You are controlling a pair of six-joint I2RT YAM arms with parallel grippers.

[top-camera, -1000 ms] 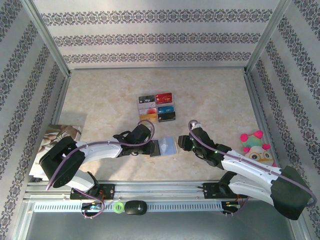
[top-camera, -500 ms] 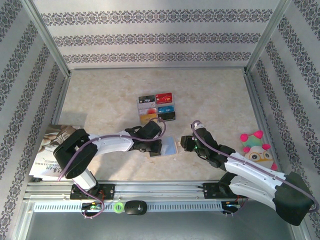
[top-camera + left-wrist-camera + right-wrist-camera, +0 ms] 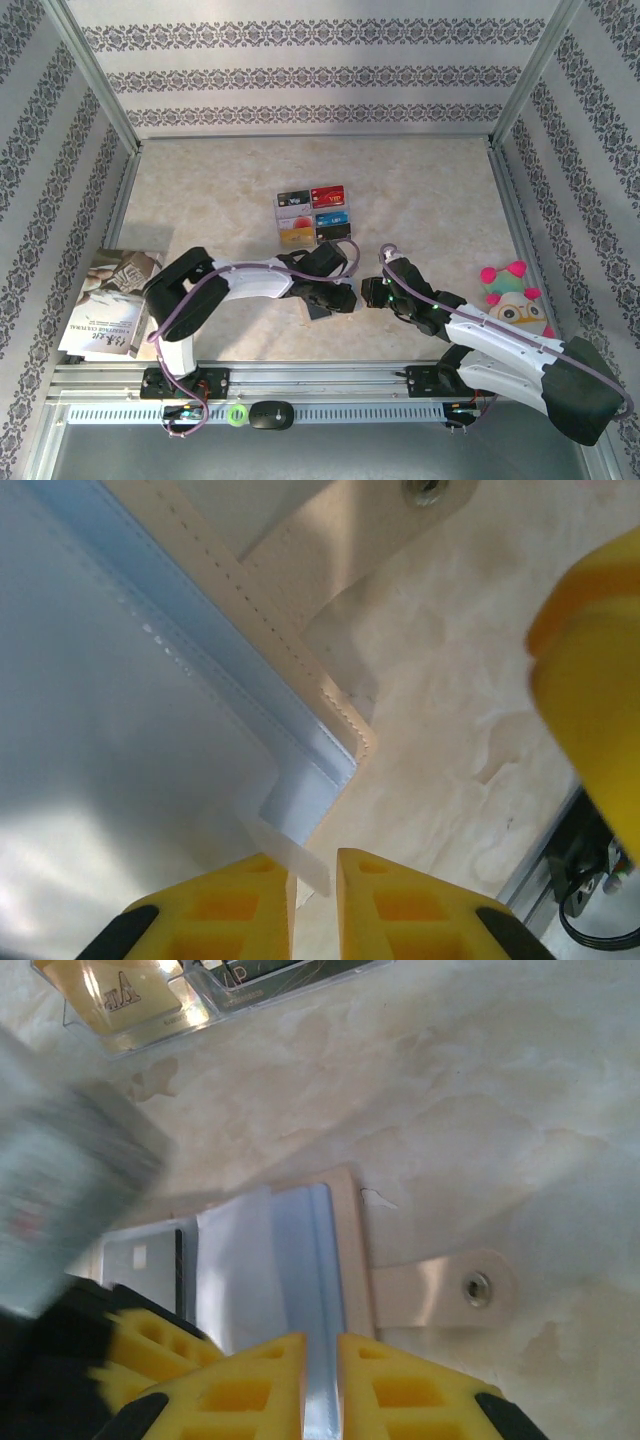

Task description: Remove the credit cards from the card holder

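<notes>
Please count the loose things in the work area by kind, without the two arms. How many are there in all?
colourful cards: 7
card holder: 1
printed booklet: 1
plush toy: 1
Total: 10

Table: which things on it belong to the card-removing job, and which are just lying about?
In the job:
card holder

Lying about:
grid of seven cards
printed booklet
plush toy
</notes>
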